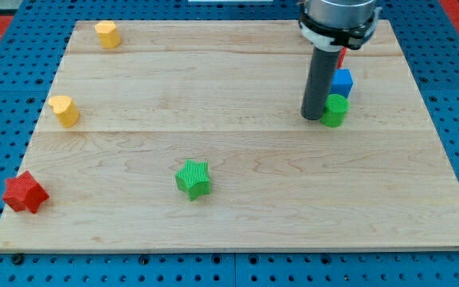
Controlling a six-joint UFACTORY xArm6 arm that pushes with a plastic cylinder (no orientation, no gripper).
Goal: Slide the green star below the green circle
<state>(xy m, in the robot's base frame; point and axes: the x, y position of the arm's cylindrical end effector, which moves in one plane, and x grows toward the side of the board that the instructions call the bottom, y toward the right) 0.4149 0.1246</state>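
Now, tool: my tip (312,118) is the lower end of a dark rod; it has no jaws to part or close, so it clamps nothing
Tip position: down on the surface (237,223) toward the view's upper right, just left of the green circle (335,110), touching or nearly so; I cannot tell which
Green star (193,178): lies well apart from my tip, toward the view's lower left of centre
Blue block (342,82): just above the green circle
Red sliver (341,57): shows above the blue block, mostly hidden by the rod
Yellow blocks: one at top left (107,34), one at mid left (64,110)
Red star (25,193): bottom left corner
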